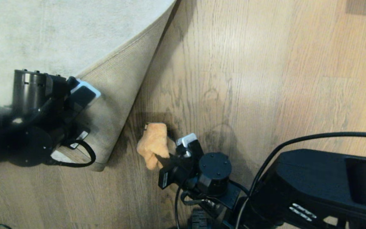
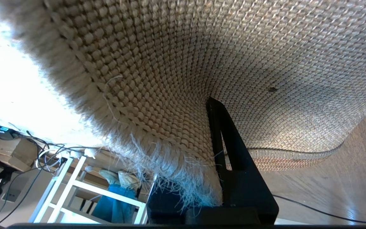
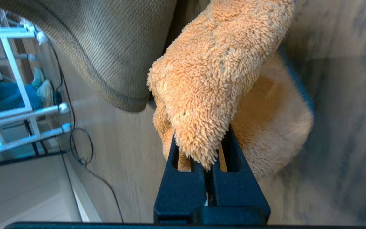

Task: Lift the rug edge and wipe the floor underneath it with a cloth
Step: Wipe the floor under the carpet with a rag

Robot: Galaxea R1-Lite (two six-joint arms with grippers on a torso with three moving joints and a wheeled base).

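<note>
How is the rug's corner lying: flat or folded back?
Folded back: the rug edge shows its beige woven backing, pinched by the left gripper above the floor.

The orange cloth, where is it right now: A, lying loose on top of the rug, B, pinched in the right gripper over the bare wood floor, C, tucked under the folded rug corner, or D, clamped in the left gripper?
B: the right gripper is shut on the cloth above the floor, while the left gripper holds the rug edge.

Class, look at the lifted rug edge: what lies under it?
Under the rug edge, held up by the left gripper, bare wood floor shows, with the right gripper holding the cloth beside it. Floor beneath the flat rug stays covered.
</note>
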